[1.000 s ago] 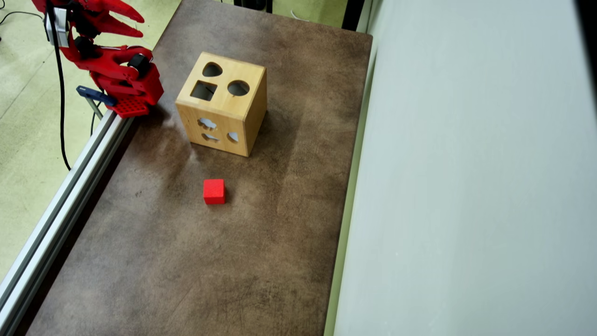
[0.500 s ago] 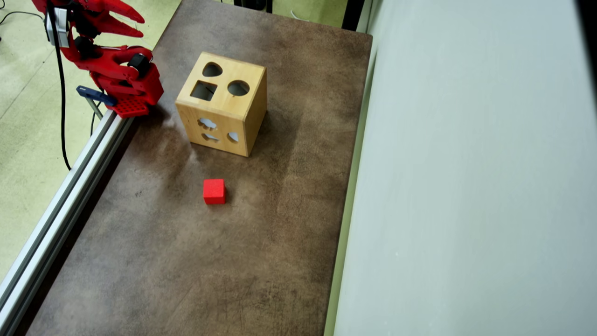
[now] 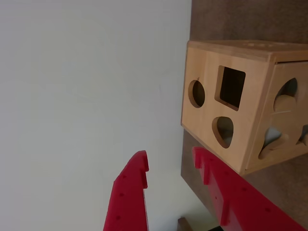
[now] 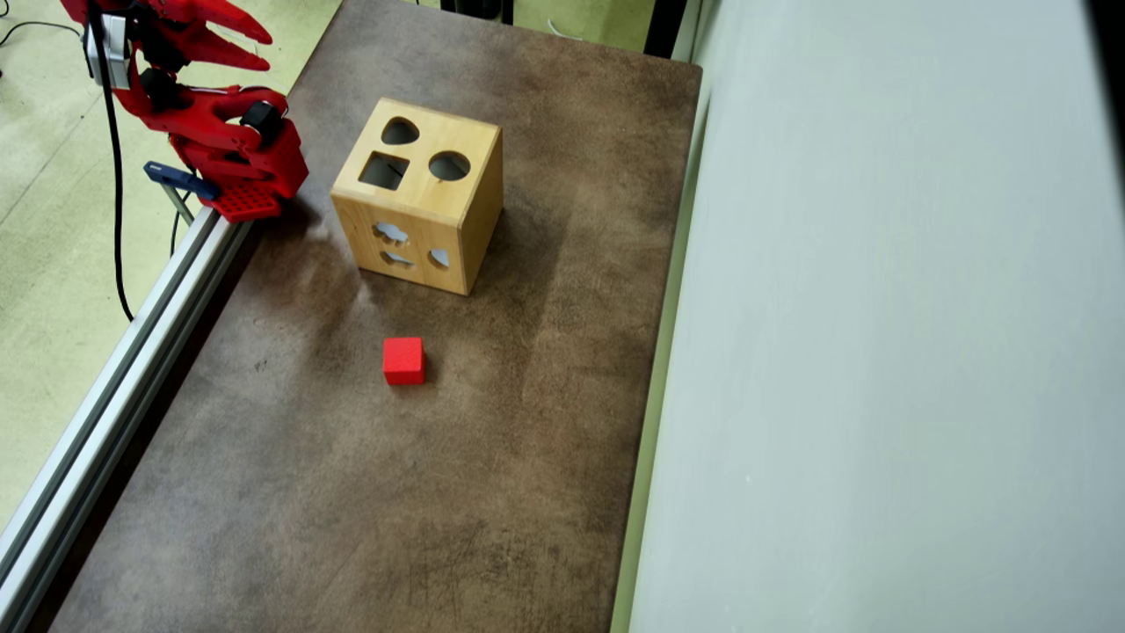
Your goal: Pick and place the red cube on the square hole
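Pincer (image 4: 264, 37) released and empty at the overhead view's top-left corner, well apart from the red cube (image 4: 403, 360) lying on the worktop (image 4: 352, 510) below the shape-sorter box (image 4: 420, 195), down-right of the pincer.

Red cube (image 4: 403, 360) sits flat on the brown mat, well apart from my jaws. Square hole (image 4: 384, 170) on the wooden box top is dark, unblocked.

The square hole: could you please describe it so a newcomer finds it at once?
On the brown table stands a light wooden box. Its top face has three cut-outs; the square hole is the only straight-edged one, beside the round hole and rounded-triangle hole.
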Available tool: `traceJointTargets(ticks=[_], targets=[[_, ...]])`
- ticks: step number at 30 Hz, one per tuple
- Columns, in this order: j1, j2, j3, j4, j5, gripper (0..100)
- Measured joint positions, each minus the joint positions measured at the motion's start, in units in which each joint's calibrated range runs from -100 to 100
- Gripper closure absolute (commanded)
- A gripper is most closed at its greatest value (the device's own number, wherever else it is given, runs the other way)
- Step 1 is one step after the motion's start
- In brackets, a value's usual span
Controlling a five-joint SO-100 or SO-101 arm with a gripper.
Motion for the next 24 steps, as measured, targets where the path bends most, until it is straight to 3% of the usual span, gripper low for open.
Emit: traceJointTargets(ticks=[4,14,24], targets=[[2.8,9.2,-6.2,0.0,0.0,85],[10.8,43.0,-44.7,0.0,0.0,85],[19.7,61.7,-48.8,0.0,0.0,85]])
